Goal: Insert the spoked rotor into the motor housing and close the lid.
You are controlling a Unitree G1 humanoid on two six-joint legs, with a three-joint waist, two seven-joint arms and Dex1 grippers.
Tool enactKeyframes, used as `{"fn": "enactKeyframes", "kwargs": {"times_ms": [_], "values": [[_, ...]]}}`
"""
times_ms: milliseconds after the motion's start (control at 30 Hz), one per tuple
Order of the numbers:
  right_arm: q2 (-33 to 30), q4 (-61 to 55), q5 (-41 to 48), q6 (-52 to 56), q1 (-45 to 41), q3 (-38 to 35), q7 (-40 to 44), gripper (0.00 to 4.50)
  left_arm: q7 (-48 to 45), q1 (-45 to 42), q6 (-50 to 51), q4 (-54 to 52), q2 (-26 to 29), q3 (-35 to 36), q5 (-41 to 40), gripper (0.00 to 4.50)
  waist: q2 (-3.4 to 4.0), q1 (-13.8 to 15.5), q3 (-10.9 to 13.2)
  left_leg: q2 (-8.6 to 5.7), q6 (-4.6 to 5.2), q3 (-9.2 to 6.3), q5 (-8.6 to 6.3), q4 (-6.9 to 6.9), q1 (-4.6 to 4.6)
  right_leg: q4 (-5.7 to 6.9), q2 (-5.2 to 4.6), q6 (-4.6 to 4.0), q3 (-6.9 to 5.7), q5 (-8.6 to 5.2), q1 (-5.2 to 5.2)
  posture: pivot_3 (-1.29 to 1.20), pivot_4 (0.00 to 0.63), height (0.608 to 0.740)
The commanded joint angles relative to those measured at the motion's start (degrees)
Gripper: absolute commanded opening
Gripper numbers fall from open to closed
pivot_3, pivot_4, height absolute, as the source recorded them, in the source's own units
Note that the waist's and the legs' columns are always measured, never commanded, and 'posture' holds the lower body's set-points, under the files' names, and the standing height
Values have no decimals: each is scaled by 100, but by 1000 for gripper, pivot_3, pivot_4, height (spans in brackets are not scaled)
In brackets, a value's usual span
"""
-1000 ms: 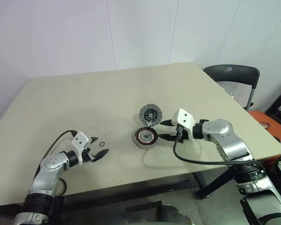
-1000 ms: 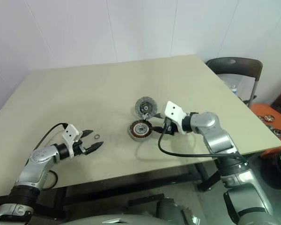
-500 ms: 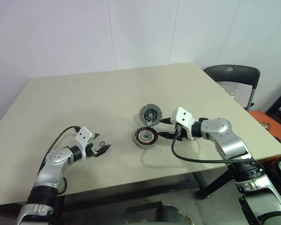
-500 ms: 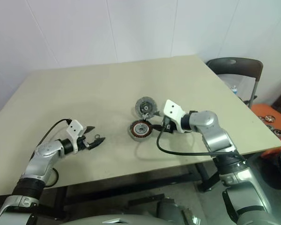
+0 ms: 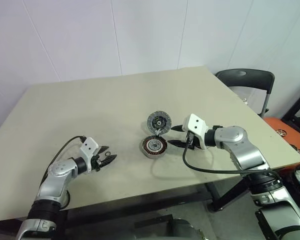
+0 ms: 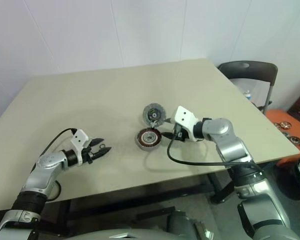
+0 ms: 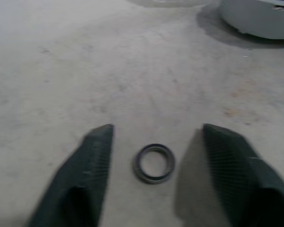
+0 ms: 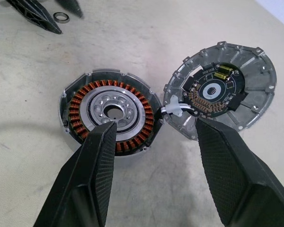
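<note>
Closing in on a small ring (image 7: 154, 163) lying on the tabletop (image 5: 90, 110) between the parted fingers of the left end effector (image 7: 156, 161), nothing gripped yet; right end effector (image 8: 154, 142) open and empty over housing (image 8: 111, 112) beside lid (image 8: 220, 90); next, a pinch on the ring

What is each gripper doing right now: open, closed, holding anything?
Left gripper: open, fingers either side of a small metal ring, not gripping it.
Right gripper: open, holding nothing.

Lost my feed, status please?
Left gripper open around small ring on table. Right gripper open over housing, stator seated inside. Lid off beside it.
</note>
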Motion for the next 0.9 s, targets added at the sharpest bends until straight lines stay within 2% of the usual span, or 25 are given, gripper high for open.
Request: {"fn": "enactKeyframes", "kwargs": {"times_ms": [33,100,167,367,500,667,900], "values": [[0,-83,18,-129,-195,-151,-36,2786,84,73,152,132,106,59,75,1557,0,0,0,1,0,0,0,0,1,2,1,0,0,0,0,0,0,740],[0,-73,14,-135,-200,-149,-39,2786,83,76,160,124,109,56,66,922,0,0,0,2,14,0,-7,0,3,6,2,-1,0,1,0,0,0,740],[-3,-59,7,-140,-219,-151,-41,2786,94,56,163,147,111,59,69,731,0,-2,0,5,12,0,-6,0,5,7,7,0,0,0,0,0,0,740],[-17,-37,1,-153,-228,-148,-35,2786,146,4,104,188,95,18,131,731,1,2,0,6,9,0,-4,0,6,8,8,-7,0,5,0,0,0,740],[25,24,83,-156,-257,-201,-25,2786,15,-174,216,-145,-132,100,-246,731,1,15,0,6,9,0,-4,0,5,8,8,-7,0,5,0,0,0,740],[30,-147,695,273,-229,-527,216,2786,-220,-694,405,-547,-387,80,-600,731,-6,45,4,4,-17,-7,10,1,-7,-3,2,-8,-7,6,-1,0,0,740],[-503,-722,1494,1190,258,-945,774,2786,-695,-1659,274,-319,-676,-387,-458,731,-6,25,4,2,9,-4,-6,-4,-22,-55,0,-8,-8,7,-2,0,0,740]]}}
